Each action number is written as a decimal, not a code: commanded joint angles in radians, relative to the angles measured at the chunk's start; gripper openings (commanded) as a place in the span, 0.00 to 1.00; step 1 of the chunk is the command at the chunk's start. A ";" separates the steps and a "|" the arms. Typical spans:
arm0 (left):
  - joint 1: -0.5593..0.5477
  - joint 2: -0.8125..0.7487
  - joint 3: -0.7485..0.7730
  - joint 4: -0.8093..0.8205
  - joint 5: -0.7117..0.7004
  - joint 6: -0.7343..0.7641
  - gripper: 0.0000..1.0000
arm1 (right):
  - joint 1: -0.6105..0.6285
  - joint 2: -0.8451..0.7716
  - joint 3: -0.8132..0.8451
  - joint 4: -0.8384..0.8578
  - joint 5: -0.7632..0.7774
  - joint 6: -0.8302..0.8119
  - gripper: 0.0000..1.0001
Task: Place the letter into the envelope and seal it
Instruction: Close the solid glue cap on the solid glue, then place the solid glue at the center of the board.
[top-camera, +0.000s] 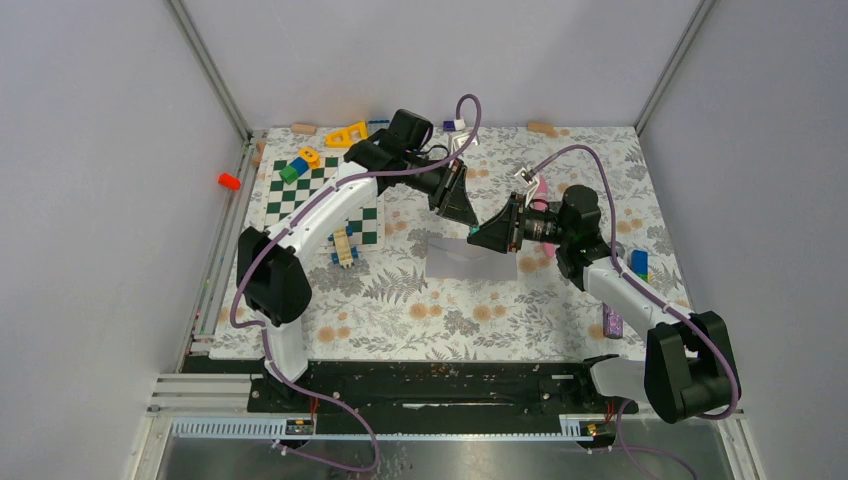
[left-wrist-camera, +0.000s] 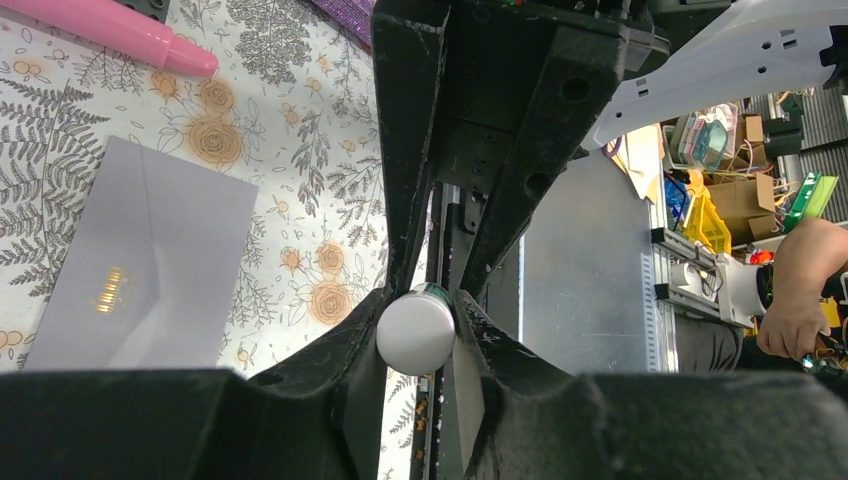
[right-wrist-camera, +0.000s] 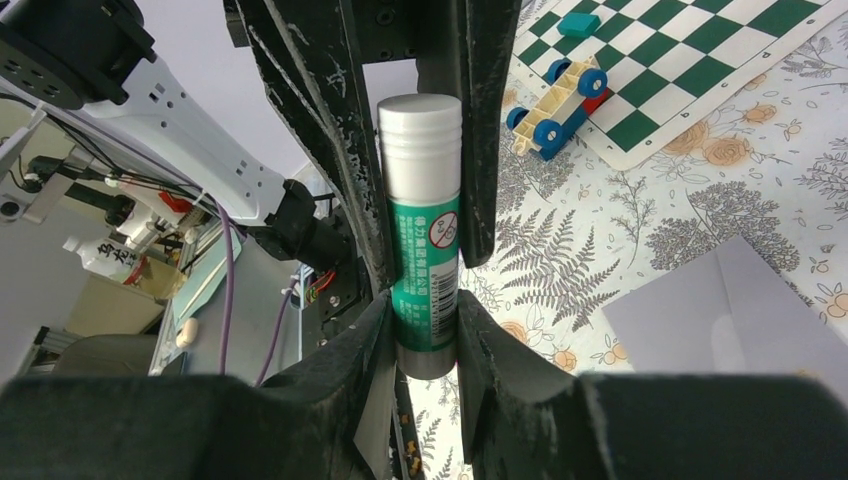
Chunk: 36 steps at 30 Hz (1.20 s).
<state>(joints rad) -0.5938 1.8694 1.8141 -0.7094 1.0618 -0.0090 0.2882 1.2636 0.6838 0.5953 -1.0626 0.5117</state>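
Your floral table cloth (top-camera: 400, 310) carries the envelope (top-camera: 468, 258), lying flat near its middle. From above, its far edge is hidden by the two arms meeting over it, and the right wrist view cuts off all but two corners. You cannot tell whether anything lies inside. The right gripper (right-wrist-camera: 425, 325) is clamped on the green body of the glue stick (right-wrist-camera: 425, 250), held clear above the cloth. The left gripper (left-wrist-camera: 418, 318) has its fingers pressed against both sides of the stick's white cap (right-wrist-camera: 420, 130). From above, only a bit of the stick shows between the two black grippers. A pink marker (left-wrist-camera: 130, 35) lies near the envelope without touching it, cut off by the frame edge.
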 joint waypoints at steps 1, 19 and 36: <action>-0.001 -0.005 0.047 0.033 0.012 0.012 0.24 | 0.012 -0.004 0.043 0.013 -0.013 -0.022 0.00; 0.087 -0.112 -0.095 -0.055 -0.260 0.238 0.18 | -0.153 -0.162 0.109 -0.337 0.060 -0.248 1.00; 0.135 -0.253 -0.647 0.609 -0.738 0.308 0.19 | -0.162 -0.258 0.024 -0.415 0.205 -0.403 1.00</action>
<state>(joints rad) -0.4660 1.6558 1.2045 -0.3450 0.4507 0.2817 0.1280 0.9977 0.7143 0.1646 -0.8722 0.1238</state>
